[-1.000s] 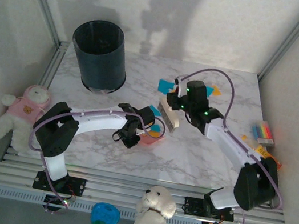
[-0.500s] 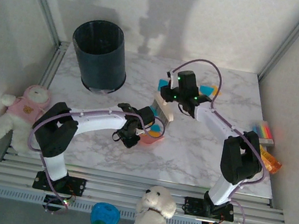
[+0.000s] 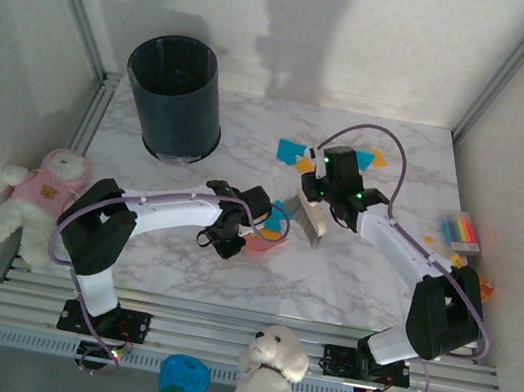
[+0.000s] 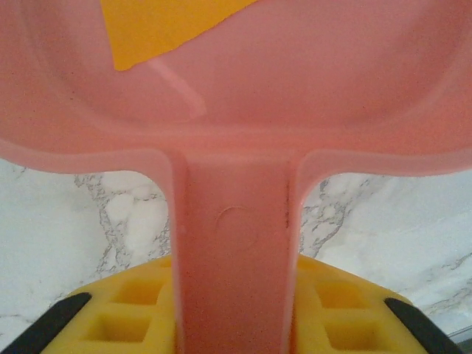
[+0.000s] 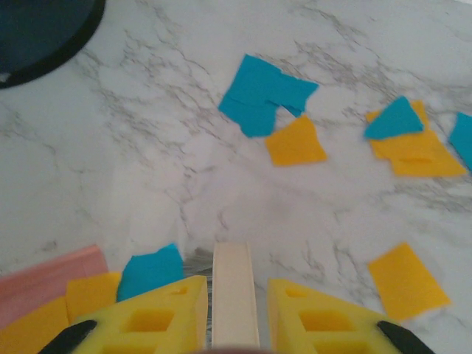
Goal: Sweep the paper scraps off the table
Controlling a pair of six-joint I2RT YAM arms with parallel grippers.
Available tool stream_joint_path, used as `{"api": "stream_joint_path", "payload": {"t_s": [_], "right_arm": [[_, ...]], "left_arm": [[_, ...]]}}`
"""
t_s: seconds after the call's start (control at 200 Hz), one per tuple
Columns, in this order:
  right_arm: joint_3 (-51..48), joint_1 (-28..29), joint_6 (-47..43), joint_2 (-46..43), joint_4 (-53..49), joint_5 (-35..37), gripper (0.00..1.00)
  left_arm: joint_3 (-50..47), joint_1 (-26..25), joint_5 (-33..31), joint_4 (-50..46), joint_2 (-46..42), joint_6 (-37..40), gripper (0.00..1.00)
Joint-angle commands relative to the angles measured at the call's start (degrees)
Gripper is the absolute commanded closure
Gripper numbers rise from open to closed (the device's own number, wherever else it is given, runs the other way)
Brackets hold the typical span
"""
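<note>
Overhead: marble table (image 3: 329, 279) in a white-walled booth, two arms reaching in from the near edge.

Loose scraps (image 3: 295, 151), teal and orange, lie on the far-centre part of the table. There is one cluster just L of the R arm's wrist and a smaller one just R of it. R wrist cam shows them flat and spread out: a big teal piece touching an orange one, a teal bit overlapping orange further R, and one orange piece apart, nearer the cam.

L gripper (image 4: 236, 313): yellow fingers (image 4: 122, 313) closed narrow on the flat handle of a pink dustpan (image 4: 236, 147). L wrist cam looks along the handle into the pan, w/ one orange piece at its far L. From above the dustpan sits at approx table centre, w/ teal and orange bits inside.

R gripper (image 5: 234, 317): fingers clamped tight on the cream handle of a brush (image 3: 311, 220). Brush hangs tilted, just R of the dustpan. Can't tell if the bristles touch the table or the pan. R wrist cam shows a teal bit and orange bits low L, by the pink pan edge; inside it or on the lip is unclear.

Dark round bin (image 3: 175, 94) stands upright at the far L of the table. Striped block (image 3: 461, 231) lies at the R edge. Teddy (image 3: 37, 202) in pink sits off the table on the L. White plush dog (image 3: 272, 370) sits on the front rail between the arm bases.
</note>
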Motion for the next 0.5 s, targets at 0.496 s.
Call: {"api": "stream_joint_path", "payload": {"t_s": [0.496], "right_arm": [[-8.1, -0.6, 5.6, -13.3, 4.4, 3.7, 1.0]], "left_arm": [[1.8, -2.4, 7.3, -2.1, -0.6, 5.3, 1.0]]}}
